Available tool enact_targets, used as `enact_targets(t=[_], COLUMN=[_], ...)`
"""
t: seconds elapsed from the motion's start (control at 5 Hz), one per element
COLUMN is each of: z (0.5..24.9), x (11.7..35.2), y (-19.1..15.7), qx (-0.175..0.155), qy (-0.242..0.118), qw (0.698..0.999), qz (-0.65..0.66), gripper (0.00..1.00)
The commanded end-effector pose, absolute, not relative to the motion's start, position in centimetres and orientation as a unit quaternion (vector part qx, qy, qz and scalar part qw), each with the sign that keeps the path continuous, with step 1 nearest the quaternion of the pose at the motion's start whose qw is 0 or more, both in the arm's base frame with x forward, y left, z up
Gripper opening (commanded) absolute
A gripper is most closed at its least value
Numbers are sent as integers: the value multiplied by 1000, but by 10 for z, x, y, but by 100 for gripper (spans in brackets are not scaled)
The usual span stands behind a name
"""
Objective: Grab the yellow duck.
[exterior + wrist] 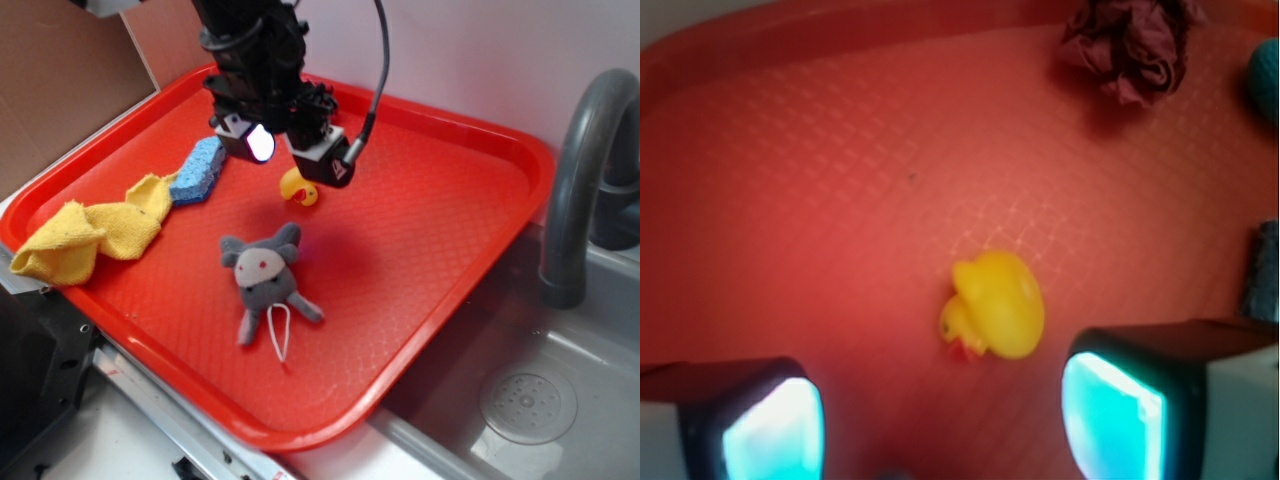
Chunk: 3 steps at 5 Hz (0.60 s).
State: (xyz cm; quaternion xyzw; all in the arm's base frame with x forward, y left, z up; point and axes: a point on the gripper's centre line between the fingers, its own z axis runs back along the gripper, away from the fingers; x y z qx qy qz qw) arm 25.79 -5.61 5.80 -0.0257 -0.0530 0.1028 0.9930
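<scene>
A black robot arm reaches down from the top of the scene over a red tray [450, 190] that sits beside a grey sink [530, 400]. Its wrist points almost straight down, and the gripper [290, 160] hangs just above the tray floor with its fingers [1110, 415] spread wide, holding nothing; their pads glow pale blue in the wrist view. The yellow duck [299, 187] sits on the tray near its middle, just below the gripper and partly hidden behind the right-hand finger block in the side view. From the wrist camera, the duck [995, 305] lies in the gap ahead of the two fingers, nearer the right one, touching neither, its orange beak toward seven o'clock. A grey plush mouse [265, 280] lies on its back at about six o'clock from the duck, clearly apart from it. At nine o'clock from the duck rests a blue sponge [198, 170], and beyond it a crumpled yellow cloth [90, 235] at the tray's left edge. A dark curved faucet [580, 180] rises at the far right.
</scene>
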Motion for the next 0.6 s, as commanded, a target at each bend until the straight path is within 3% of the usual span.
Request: enact_targets(t=[0.0, 0.2, 0.4], z=[44, 33, 32], x=[271, 275, 278], y=[-47, -50, -48], qx=[-24, -23, -23], qy=[-52, -36, -36], qw=[993, 995, 995], qz=[101, 90, 93], gripper=[100, 100, 0])
